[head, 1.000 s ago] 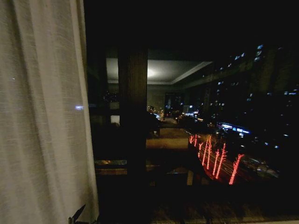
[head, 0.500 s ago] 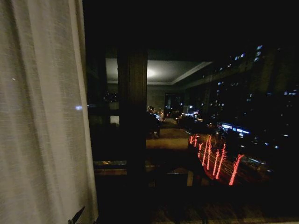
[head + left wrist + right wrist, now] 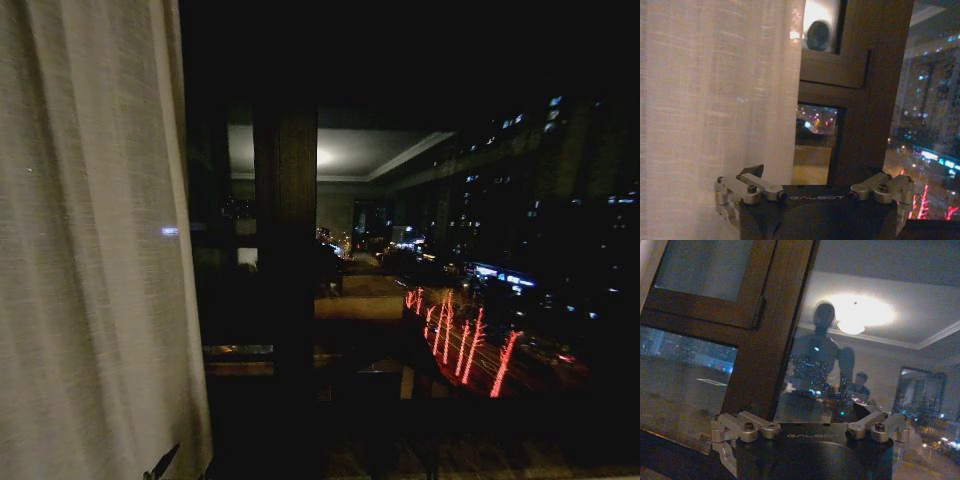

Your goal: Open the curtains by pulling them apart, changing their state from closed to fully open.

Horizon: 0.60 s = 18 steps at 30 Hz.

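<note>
A sheer, finely woven cream curtain (image 3: 90,250) with soft vertical pleats is gathered at the left of a dark wood-framed window (image 3: 285,240). The left gripper (image 3: 815,200) is seen beside the fabric, jaws spread wide; the right gripper (image 3: 810,437) faces glass, likewise wide.

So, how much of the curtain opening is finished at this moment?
The middle and right of the window in the head view are bare glass, so much looks done. A sheer curtain panel hangs at the left. The left pincer sits beside its edge, apparently open and not gripping. The right pincer faces the glass, holding nothing. Whether the panel needs more pulling is unclear.
</note>
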Available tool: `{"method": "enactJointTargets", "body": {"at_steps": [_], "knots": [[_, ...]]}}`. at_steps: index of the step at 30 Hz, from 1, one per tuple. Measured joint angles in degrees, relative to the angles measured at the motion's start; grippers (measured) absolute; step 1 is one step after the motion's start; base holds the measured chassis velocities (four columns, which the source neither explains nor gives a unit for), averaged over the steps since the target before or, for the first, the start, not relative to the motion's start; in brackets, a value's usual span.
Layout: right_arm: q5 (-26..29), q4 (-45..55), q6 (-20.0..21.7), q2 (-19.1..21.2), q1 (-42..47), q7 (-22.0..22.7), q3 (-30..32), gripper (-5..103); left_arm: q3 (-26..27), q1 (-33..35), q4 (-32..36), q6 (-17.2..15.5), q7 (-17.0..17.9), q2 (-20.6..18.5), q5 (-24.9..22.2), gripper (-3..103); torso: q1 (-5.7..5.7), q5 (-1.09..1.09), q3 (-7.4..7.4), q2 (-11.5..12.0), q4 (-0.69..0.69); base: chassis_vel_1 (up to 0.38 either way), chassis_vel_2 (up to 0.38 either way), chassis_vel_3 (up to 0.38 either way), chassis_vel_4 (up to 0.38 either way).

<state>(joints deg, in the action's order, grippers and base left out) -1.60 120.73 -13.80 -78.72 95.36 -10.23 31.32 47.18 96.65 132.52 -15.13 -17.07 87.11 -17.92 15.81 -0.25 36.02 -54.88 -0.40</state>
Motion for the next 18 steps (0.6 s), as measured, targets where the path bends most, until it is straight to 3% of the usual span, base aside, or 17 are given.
{"method": "enactJointTargets", "body": {"at_steps": [18], "knots": [[-1.4,1.1,-0.5,0.0,1.0,0.1,-0.9,100,0.4,0.3,0.5,0.2,0.0,0.2,0.0,100,0.0,0.01,0.0,0.0,0.0,0.023,0.026,-0.028,-0.029]]}}
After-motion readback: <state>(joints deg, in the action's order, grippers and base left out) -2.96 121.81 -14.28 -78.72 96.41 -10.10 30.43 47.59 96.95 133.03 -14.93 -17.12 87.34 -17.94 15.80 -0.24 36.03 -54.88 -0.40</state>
